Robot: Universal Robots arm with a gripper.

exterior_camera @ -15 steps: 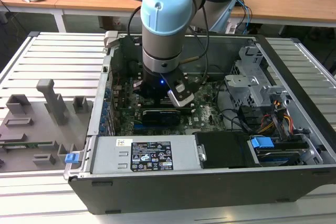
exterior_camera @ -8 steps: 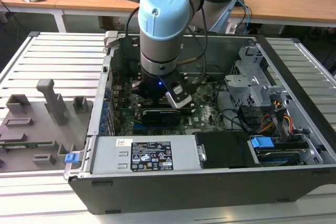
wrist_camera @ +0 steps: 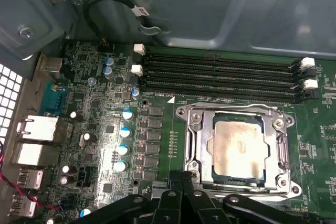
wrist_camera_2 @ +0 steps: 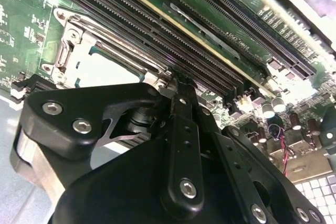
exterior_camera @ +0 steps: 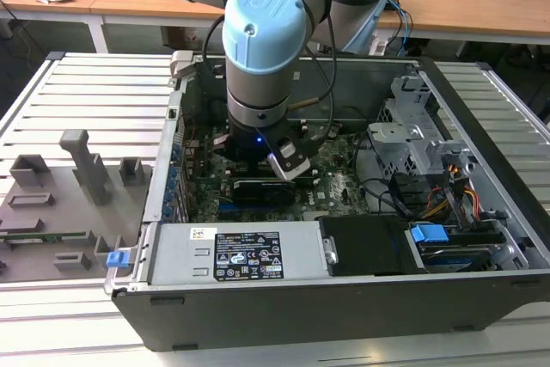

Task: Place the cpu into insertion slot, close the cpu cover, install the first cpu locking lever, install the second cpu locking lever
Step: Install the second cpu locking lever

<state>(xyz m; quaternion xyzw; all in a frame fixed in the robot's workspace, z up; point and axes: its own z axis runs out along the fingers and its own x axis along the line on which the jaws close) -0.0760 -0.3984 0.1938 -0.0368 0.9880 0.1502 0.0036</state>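
Your tool [wrist_camera: 181,179] hangs low inside the open computer case [exterior_camera: 481,212], just beside the insertion slot [wrist_camera: 237,148]. In the first wrist view its black fingertips [wrist_camera: 185,181] come together at one near corner of the socket frame, and nothing shows between them; they look closed on nothing. In the second wrist view the tool's black linkage blocks much of the board, so you see the socket only past its upper edge.

The cpu [wrist_camera: 234,145] already lies in the slot, its pale face showing through the cut-out of the cpu cover [wrist_camera: 278,150], which lies flat around it. Whether the locking levers are latched is hard to make out from here.

Behind the socket run four long black memory slots [wrist_camera: 220,77] with white clips at their ends. In the exterior view the arm's blue-capped wrist [exterior_camera: 262,32] hides the socket area entirely. The white label on the power supply [exterior_camera: 247,255] is too small to read, and you cannot make out the print on the green motherboard [wrist_camera: 94,129] either. The case sits on a ribbed grey tabletop [exterior_camera: 94,92].
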